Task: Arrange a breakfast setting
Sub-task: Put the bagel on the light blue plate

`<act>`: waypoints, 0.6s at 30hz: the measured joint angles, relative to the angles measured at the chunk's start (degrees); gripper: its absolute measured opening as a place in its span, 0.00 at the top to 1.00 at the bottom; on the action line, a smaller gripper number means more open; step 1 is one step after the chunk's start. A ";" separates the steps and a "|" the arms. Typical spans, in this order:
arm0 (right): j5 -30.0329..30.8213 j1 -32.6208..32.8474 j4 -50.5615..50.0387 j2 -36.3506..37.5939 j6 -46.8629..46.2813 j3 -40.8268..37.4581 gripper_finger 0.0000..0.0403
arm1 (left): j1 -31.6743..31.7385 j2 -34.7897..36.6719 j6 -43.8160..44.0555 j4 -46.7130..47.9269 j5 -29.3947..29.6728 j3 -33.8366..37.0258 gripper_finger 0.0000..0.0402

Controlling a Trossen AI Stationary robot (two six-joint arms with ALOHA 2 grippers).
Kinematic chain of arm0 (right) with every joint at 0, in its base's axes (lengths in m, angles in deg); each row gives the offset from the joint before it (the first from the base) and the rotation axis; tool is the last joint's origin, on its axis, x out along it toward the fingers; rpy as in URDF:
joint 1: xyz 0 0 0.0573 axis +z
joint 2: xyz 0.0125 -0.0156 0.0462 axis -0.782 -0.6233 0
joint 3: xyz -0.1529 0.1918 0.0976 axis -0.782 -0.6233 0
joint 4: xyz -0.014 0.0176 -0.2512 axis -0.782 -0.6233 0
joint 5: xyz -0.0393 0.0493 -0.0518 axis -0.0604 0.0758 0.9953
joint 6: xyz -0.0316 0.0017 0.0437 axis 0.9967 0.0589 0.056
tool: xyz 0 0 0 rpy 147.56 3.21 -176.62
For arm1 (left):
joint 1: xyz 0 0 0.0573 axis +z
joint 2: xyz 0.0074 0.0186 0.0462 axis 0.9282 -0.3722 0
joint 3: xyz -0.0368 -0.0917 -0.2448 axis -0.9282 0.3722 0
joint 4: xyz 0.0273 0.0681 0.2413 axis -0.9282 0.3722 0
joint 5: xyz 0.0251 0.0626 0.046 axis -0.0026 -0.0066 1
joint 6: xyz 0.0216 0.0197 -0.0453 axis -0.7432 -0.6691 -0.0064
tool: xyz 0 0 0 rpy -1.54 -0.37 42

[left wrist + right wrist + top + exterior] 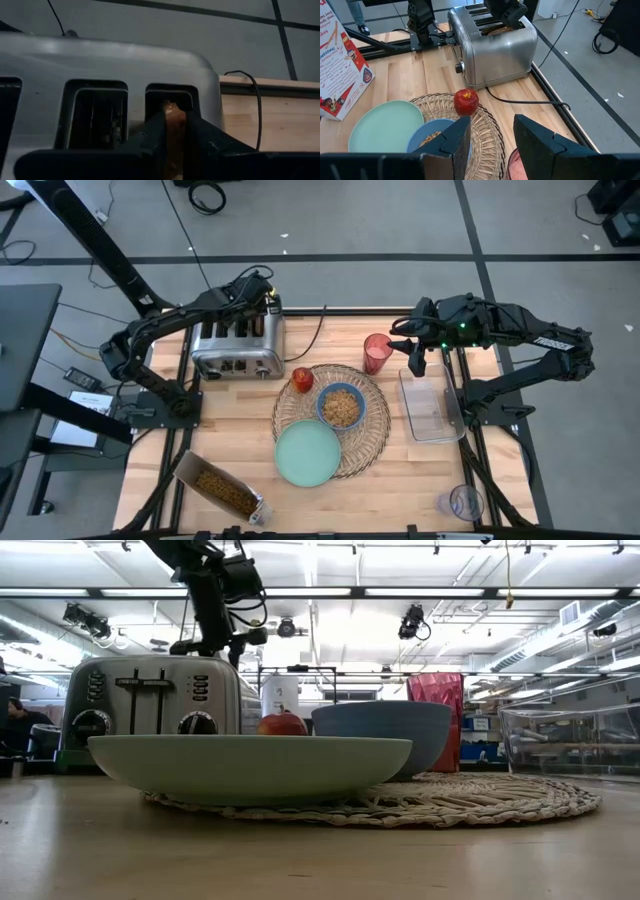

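A toast slice stands in an end slot of the silver toaster at the table's far left. My left gripper is shut on it from above the toaster. On the round wicker placemat sit a blue bowl of cereal, a pale green plate and a small red fruit. The red cup stands on the wood just beyond the mat. My right gripper hangs open beside the cup, above the table, with nothing between its fingers. My left gripper pinches the toast slice's top edge between its two fingers, one on each flat face. The fingers slant down from above the toaster. The slice stands upright with its lower part inside the slot.
A clear plastic tray lies at the right of the mat. A cereal box lies at the near left, and a clear cup stands at the near right corner. The toaster's cord runs across the wood to the far edge.
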 joint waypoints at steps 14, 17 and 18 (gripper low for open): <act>0.00 0.00 0.00 0.00 1.04 0.00 0.61 | -0.34 -0.11 -0.78 0.79 -1.76 0.04 0.82; 0.01 0.00 0.00 0.00 1.04 0.01 0.61 | -0.50 -0.11 -1.52 1.47 -1.87 0.04 0.82; 0.00 -0.01 0.00 0.00 1.03 0.00 0.61 | -0.55 -0.11 -1.87 1.69 -1.91 0.04 0.82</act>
